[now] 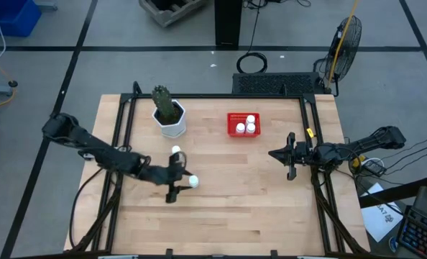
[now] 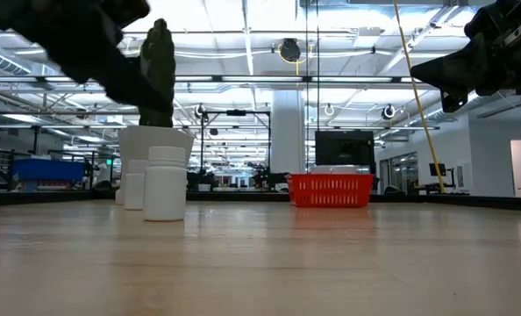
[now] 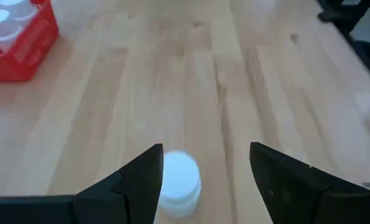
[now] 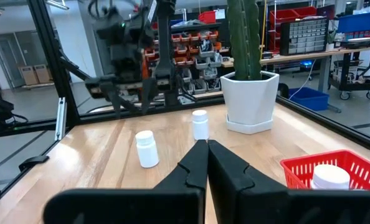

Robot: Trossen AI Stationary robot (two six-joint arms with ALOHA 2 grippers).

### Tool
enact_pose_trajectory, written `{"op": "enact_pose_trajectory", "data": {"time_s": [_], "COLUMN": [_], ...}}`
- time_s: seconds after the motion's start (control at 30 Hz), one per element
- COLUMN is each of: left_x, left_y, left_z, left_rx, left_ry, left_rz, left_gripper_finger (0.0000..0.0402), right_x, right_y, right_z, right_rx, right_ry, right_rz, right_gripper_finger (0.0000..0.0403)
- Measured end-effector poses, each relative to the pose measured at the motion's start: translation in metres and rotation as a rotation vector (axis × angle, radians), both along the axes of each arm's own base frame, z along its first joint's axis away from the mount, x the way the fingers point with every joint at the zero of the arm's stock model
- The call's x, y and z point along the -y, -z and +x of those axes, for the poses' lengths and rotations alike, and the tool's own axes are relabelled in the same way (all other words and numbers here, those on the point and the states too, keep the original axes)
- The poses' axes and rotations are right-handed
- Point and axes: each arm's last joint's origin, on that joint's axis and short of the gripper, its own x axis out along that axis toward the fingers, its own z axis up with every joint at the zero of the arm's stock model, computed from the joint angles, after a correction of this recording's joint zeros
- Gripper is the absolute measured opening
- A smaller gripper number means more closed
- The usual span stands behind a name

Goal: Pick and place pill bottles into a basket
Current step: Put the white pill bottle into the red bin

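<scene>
White pill bottle (image 1: 193, 181) stands upright below the spread left gripper (image 1: 176, 182).

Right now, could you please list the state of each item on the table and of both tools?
Left tool: open, fingers above a bottle.
Bottle at the left tool: upright on the table, not gripped.
Second loose bottle: upright on the table, near the plant pot.
Basket: upright, holding three bottles.
Plant pot: upright, cactus inside.
Right tool: shut, empty, waiting at the table's right side.
</scene>
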Motion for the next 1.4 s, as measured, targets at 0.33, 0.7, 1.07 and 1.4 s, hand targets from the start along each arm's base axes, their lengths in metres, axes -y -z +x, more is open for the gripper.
{"op": "enact_pose_trajectory", "data": {"time_s": [0.33,0.7,1.07,1.4], "left_x": [0.003,0.000,-0.006,-0.007], "left_y": [0.016,0.019,0.019,0.040], "left_z": [-0.012,-0.011,-0.009,0.003], "left_rx": [0.021,0.054,0.048,0.004], "left_ry": [-0.062,-0.053,-0.085,-0.086], "left_rz": [0.047,-0.001,-0.006,-0.016], "left_gripper_finger": [0.0242,0.0255,0.0327,0.0317], "right_x": [0.000,0.000,0.000,0.000], "right_y": [0.000,0.000,0.000,0.000], "right_z": [0.000,0.000,0.000,0.000], "right_rx": [0.000,0.000,0.000,0.000], "right_ry": [0.000,0.000,0.000,0.000], "right_rz": [0.000,0.000,0.000,0.000], "right_gripper_finger": [0.0004,0.0004,0.0004,0.0004]}}
